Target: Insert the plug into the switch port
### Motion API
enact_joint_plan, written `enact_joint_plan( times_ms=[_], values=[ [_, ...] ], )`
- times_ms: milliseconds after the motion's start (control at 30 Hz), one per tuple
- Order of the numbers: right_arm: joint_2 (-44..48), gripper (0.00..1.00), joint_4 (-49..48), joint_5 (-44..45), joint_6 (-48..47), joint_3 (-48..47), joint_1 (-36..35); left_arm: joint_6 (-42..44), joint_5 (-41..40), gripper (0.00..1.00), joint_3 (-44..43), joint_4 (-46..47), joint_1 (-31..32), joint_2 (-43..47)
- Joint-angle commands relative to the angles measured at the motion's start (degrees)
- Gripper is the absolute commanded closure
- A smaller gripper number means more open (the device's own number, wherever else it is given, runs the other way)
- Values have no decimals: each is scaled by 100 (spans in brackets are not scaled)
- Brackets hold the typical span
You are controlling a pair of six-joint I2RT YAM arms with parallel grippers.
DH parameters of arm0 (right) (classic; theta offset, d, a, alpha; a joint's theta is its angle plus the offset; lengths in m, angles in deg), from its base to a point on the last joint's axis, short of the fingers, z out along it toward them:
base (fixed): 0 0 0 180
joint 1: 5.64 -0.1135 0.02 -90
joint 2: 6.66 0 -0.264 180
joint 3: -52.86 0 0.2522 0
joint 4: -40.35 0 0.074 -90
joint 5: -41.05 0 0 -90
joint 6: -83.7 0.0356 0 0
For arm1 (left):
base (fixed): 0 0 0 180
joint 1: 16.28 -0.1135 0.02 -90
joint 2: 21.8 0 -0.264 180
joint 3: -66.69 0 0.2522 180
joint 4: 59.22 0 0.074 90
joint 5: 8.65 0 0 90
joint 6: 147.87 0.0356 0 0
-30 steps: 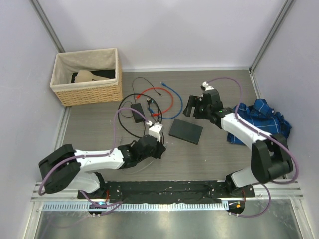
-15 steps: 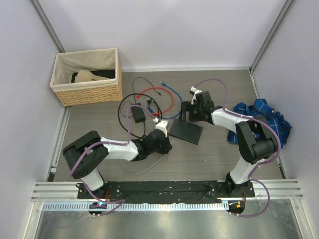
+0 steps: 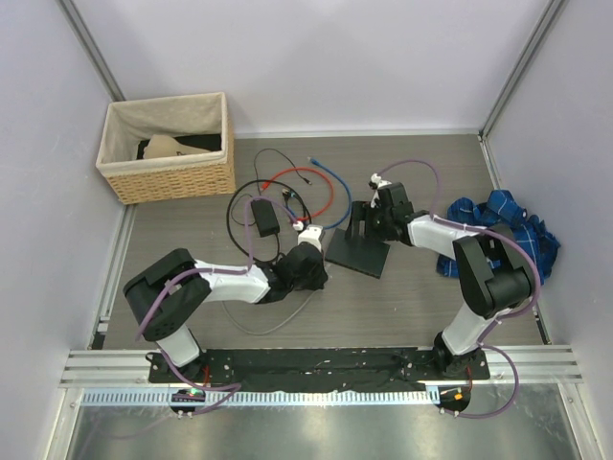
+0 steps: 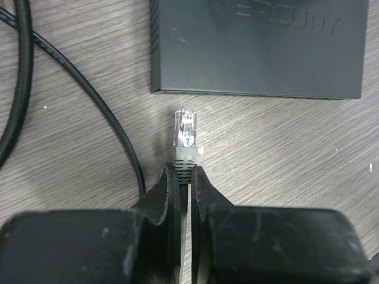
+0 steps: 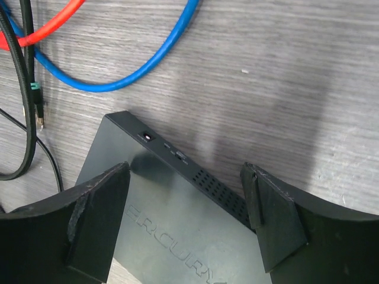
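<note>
Aligning clear grey-booted plug (image 4: 185, 133), clamped in left pincer (image 4: 186, 174), w/ flat dark-grey switch (image 4: 254, 47); right pincer (image 5: 185, 177) apart astride it; next prob: straight push.

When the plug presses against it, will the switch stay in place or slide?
Probably it slides: the switch is thin, flat and looks light, on a smooth table. Tipping seems unlikely, since it lies flat. The open right claw over it may have to brace it.

Your grey wood-grain bench (image 3: 412, 297) carries a wicker basket (image 3: 172, 177) at ten o'clock. A red cable (image 3: 287, 175), a blue cable (image 3: 330, 182) and a black power brick (image 3: 264, 217) lie toward twelve. The flat switch (image 3: 359, 255) sits near centre, and a crumpled blue cloth (image 3: 512, 225) is at three.
</note>
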Motion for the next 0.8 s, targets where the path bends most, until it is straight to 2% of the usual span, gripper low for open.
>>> enact_joint_plan(
  times_ms=[0,767],
  values=[
    [262,16,-155,7,270,165,1,-121,-242,100,-162,-345,-75,-23],
    [499,17,64,-371,288,358,-7,309,-426,100,-627,-565,-128,-304]
  ],
)
